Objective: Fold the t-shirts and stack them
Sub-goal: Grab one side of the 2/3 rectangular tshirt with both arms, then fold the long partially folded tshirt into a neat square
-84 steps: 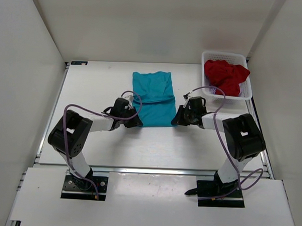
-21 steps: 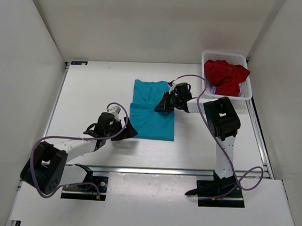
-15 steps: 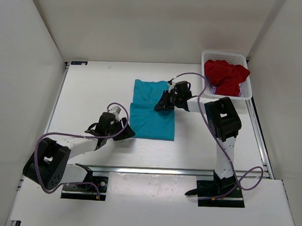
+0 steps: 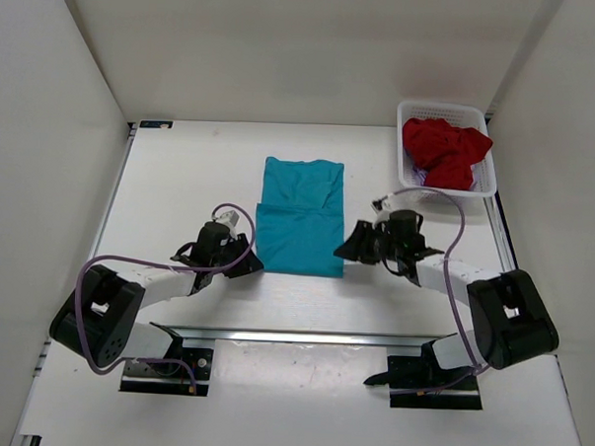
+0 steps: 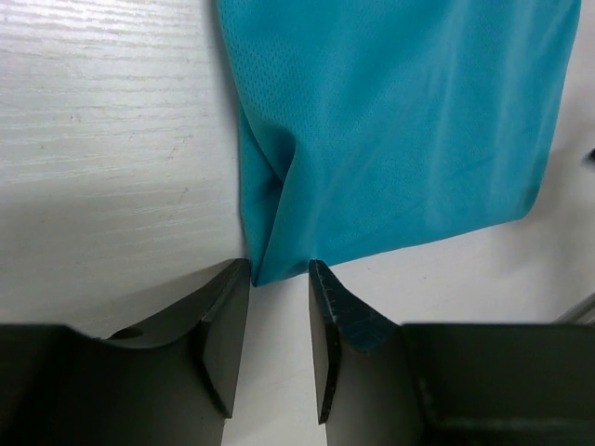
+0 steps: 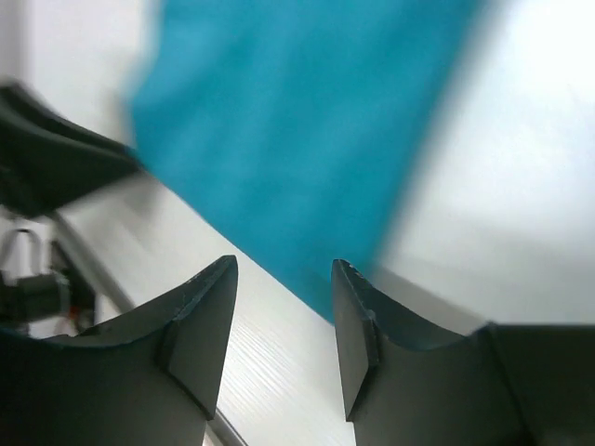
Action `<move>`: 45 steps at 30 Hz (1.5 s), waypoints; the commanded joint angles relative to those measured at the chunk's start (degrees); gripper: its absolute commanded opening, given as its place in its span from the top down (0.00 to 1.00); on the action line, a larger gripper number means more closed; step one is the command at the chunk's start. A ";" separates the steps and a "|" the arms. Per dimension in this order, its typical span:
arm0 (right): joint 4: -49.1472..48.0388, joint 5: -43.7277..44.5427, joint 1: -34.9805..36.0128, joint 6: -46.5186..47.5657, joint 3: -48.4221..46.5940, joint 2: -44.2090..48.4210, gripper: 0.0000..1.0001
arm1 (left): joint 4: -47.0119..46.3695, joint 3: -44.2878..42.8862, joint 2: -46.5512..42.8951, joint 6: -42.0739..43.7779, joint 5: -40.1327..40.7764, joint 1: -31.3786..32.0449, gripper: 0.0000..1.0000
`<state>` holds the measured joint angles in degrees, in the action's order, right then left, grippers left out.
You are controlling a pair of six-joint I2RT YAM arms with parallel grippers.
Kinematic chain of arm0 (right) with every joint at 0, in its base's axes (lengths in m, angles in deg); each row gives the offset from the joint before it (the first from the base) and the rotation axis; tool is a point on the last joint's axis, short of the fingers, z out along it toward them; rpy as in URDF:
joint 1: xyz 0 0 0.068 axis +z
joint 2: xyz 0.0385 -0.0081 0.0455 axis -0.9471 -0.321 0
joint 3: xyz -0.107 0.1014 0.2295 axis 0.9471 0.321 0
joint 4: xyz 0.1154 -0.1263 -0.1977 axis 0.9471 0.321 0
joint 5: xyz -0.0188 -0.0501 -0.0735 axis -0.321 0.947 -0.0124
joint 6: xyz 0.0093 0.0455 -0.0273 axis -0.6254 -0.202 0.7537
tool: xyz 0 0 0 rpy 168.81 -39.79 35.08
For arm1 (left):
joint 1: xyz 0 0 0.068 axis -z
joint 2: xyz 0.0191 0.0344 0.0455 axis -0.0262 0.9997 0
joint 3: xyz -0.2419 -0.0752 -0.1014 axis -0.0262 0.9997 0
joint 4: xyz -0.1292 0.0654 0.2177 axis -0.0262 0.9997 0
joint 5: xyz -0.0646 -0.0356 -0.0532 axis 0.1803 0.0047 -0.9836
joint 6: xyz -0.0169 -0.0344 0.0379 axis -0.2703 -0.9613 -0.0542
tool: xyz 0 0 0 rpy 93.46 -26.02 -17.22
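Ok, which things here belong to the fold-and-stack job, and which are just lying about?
Job:
teal cloth t-shirt, partly folded
crumpled dark red cloth t-shirt

Just there:
white plastic mesh basket, holding the red one
white table, under the teal one

Matt fine-mesh cloth: teal t-shirt [image 5: 400, 121]; grained matt white: table [image 5: 102, 139]

The teal t-shirt [image 4: 297, 223] lies flat on the surface [image 4: 180, 198], well left of the basket [image 4: 443, 106]. It's folded into a tidy rectangle, near part doubled only partway up, far part still uncovered. The dark red t-shirt [image 4: 444, 148] sits crumpled inside the basket, heaped above its rim.
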<state>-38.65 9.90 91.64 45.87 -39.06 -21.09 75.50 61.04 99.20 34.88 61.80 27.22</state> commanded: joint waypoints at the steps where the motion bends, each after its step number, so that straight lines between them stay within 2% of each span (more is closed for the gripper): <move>1: 1.91 3.40 -1.29 1.59 7.96 3.61 0.57 | -0.64 0.64 0.99 -0.22 0.70 -0.23 0.56; 6: 1.21 4.89 -0.41 1.51 11.06 4.06 0.53 | -1.61 0.46 1.87 -0.13 1.05 -0.40 0.61; 10: 0.42 4.81 1.17 1.34 9.04 -0.94 0.54 | -1.62 0.55 1.78 -0.22 1.14 0.21 0.71; 12: 0.50 5.25 1.96 1.42 7.46 -2.88 0.62 | -1.27 0.46 1.69 -0.13 1.23 0.12 0.77; 16: -1.42 4.46 1.35 0.37 8.06 -3.41 0.77 | -1.44 -0.06 1.34 0.22 1.40 0.56 0.79; 19: -0.55 5.07 1.35 0.46 7.90 -2.62 0.96 | -1.35 -0.15 1.52 0.40 1.23 0.47 0.90; 22: 1.02 4.90 1.35 1.07 8.50 -0.87 1.00 | 1.02 -0.50 -0.24 0.31 3.16 1.35 1.00; 26: 4.44 5.68 2.40 0.20 10.53 5.80 1.00 | 6.02 0.98 -6.47 0.58 3.52 2.32 1.00; 29: 8.83 7.88 7.66 -0.86 14.39 12.73 1.00 | 11.90 2.83 -13.59 -0.21 4.12 4.68 1.00; 34: 21.04 14.21 20.22 -10.24 19.49 27.86 1.00 | 24.82 5.56 -29.30 -5.22 4.06 13.30 1.00; 36: 22.99 14.48 21.73 -12.55 19.58 34.44 0.99 | 27.56 6.26 -34.24 -8.38 3.25 13.57 1.00; 39: 26.34 13.78 18.68 -10.19 14.68 36.93 1.00 | 28.62 1.37 -36.81 -9.19 1.67 11.73 1.00; 43: 26.09 8.43 6.48 -0.18 4.23 29.57 1.00 | 25.03 -10.24 -27.09 -4.88 2.71 9.27 1.00; 45: 24.60 7.37 1.63 2.38 0.26 22.56 1.00 | 22.65 -17.87 -20.48 -1.55 1.06 6.65 1.00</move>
<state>-11.79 19.30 98.26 42.44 -33.25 7.25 102.53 52.21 73.78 29.48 64.05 36.64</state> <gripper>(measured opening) 0.008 0.021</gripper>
